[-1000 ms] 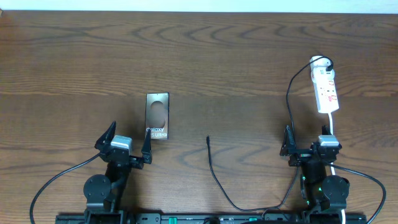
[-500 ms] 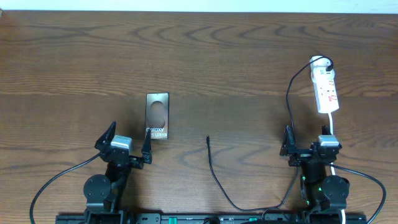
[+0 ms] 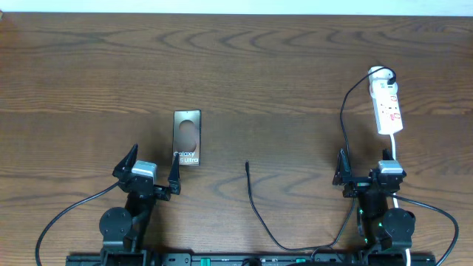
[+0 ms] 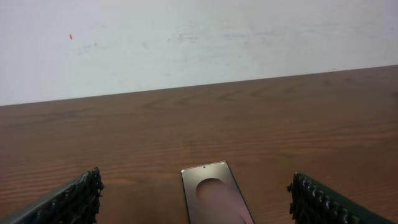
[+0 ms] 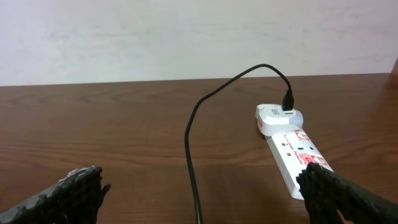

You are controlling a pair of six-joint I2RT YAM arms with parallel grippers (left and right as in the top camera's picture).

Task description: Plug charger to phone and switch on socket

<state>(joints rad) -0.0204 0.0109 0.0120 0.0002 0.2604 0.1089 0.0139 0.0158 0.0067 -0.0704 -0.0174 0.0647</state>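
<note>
On the desk (image 3: 89, 66), the phone (image 3: 187, 138) lies flat just in front of the left hand (image 3: 154, 159). The charger (image 3: 255, 207) curls between the two hands, with its small tip apart from the phone. The socket (image 3: 387, 107) lies past the right hand (image 3: 367, 168). Both hands are wide and hold nothing. I think the first job is to pinch the charger close behind its tip, so it does not bend, then line it up straight with the phone's edge. White words on the phone say "Galaxy Ultra". The socket's red marks are too small to read.
</note>
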